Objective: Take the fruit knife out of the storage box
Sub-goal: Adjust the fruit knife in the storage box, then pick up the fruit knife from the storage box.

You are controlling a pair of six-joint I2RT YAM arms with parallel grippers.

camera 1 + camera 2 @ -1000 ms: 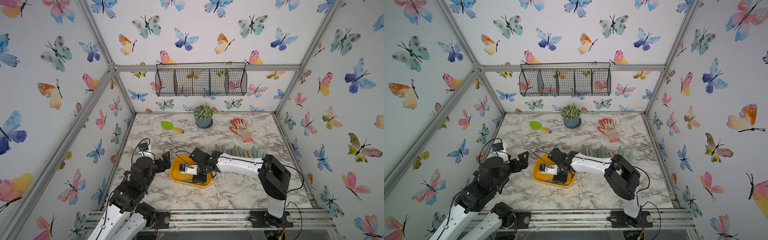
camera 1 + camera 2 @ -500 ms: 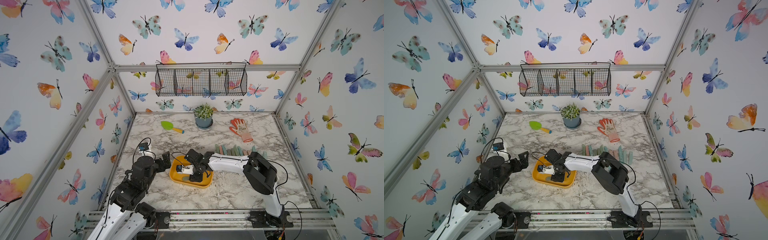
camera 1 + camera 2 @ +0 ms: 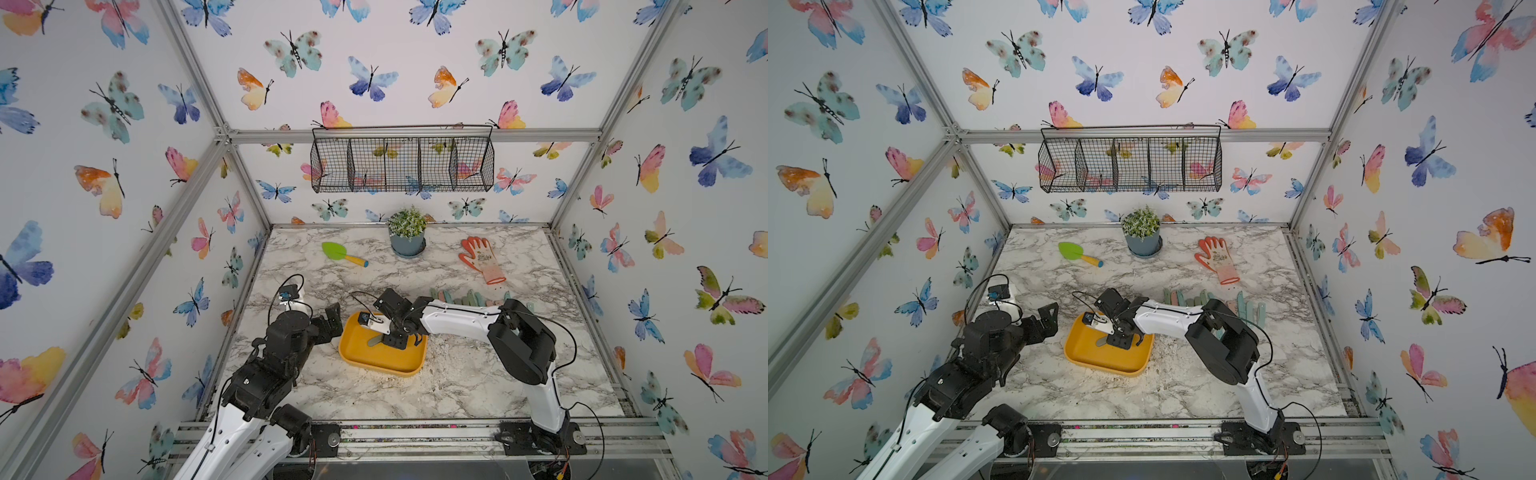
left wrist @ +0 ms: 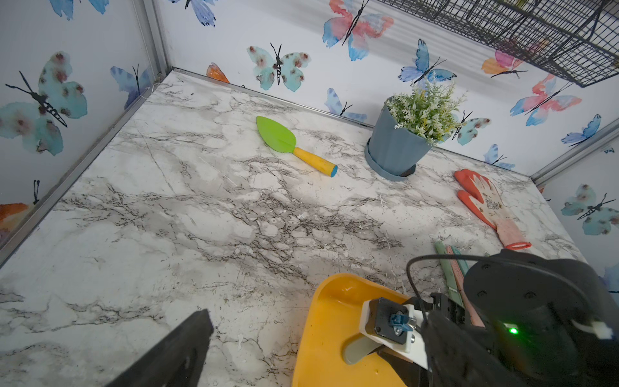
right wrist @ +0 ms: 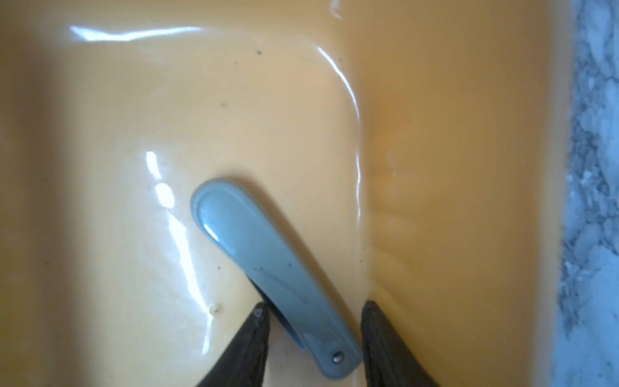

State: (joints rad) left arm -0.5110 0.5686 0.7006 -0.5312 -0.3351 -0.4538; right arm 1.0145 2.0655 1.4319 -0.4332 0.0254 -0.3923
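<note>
Moved since the earlier frames: right arm's elbow drawn in toward the tray, right claw (image 5: 313,311) lowered to the box floor, its jaws narrowed.

Item: fruit knife (image 5: 268,268), folding type, smooth grey-green plastic handle with a metal rivet. Blade apparently folded in, though only a dark sliver shows beneath.

Location: flat on the floor of the storage box (image 3: 374,362), a shallow yellow-orange plastic tray with rounded corners. It stands in the front half of the marble-patterned tabletop (image 3: 415,399), nearer its left edge.

Right claw: part open, black fingertips astride the rivet end of the handle. One tip touches or nearly touches it, the other stands clear. Nothing clamped yet.

Left claw (image 3: 332,318): spread open, empty, just beside the box's left rim.

Progress: approach done. Outstanding: closing on the handle, lifting, carrying it clear of the box.
</note>
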